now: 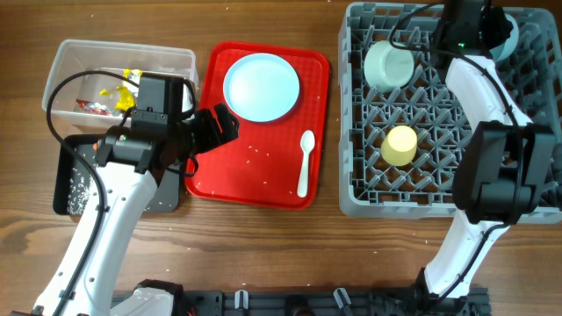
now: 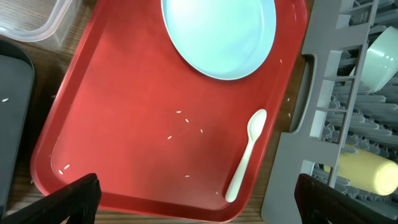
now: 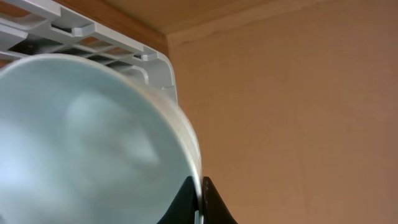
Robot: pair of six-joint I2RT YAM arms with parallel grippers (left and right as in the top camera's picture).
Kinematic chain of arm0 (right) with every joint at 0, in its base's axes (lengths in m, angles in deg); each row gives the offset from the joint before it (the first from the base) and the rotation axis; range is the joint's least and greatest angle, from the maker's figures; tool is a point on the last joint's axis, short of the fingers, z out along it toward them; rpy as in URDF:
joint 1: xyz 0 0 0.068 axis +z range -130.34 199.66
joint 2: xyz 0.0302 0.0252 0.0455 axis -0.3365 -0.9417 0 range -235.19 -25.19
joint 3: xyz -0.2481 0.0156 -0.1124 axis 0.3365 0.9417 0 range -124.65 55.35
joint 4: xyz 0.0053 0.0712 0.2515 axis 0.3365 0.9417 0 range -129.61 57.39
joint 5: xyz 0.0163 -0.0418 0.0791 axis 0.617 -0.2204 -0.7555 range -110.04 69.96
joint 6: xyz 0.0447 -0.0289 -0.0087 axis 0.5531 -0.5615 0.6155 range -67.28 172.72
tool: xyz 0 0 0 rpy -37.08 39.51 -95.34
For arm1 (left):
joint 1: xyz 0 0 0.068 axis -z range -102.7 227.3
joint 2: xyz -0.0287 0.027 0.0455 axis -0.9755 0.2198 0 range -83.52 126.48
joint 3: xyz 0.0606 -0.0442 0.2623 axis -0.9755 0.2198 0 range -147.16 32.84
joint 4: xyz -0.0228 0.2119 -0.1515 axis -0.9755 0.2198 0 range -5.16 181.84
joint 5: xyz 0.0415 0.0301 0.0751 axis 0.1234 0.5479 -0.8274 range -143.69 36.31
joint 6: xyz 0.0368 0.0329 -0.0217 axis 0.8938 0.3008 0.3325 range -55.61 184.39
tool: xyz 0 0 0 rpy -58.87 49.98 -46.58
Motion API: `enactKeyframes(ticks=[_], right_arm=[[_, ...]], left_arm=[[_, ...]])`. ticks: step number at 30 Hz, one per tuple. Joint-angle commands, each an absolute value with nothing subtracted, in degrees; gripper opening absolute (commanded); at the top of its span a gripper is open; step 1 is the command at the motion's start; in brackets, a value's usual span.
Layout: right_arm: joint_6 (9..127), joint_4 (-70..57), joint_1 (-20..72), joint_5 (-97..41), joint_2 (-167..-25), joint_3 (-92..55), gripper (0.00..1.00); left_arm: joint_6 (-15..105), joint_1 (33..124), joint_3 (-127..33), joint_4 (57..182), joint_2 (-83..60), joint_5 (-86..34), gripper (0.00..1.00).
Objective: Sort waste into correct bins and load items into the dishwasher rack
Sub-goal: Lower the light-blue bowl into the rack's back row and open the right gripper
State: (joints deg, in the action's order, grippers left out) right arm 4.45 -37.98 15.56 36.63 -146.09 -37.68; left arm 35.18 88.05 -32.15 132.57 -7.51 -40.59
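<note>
A light blue bowl [image 3: 87, 137], its rim pinched in your right gripper [image 3: 200, 190], sits at the dishwasher rack [image 3: 74, 28] corner. Your left gripper [image 2: 199, 199] gapes empty over the red tray [image 2: 124, 93] and spoon [image 2: 247, 149].

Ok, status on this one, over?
Left end effector open over red tray. Right end effector shut on bowl rim at rack corner. Plate, spoon not yet loaded. Nothing blocking.

White left arm [image 1: 97, 233] angles forward-right, its left gripper [image 1: 219, 130] spread wide, empty — white right arm [image 1: 479, 88] stretches far forward, right gripper [image 3: 200, 200] pinching a round light blue bowl [image 3: 93, 137] by its rim
</note>
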Motion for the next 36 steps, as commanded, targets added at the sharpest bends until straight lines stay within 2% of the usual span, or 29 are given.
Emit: enactKeyframes(ticks=[1,18,28,36], right_arm=[[2.4,-38.9,15.6,37.7,-146.9,-36.4,0.04],[5.0,-39.3,17.9,38.2,-146.9,-30.9,0.04],[4.8,-43.0,21.6,51.1,-146.8,-30.9,0.04],[6.9,-41.9,23.5,55.0,-146.8,-30.7,0.04]], left_arm=[[35.7,87.7,-32.9,132.4,-8.1,-41.4,1.00],[35.6,87.7,-32.9,132.4,-8.1,-41.4,1.00],[35.6,87.7,-32.9,132.4,-8.1,-41.4,1.00],[35.6,87.7,-32.9,132.4,-8.1,-41.4,1.00]])
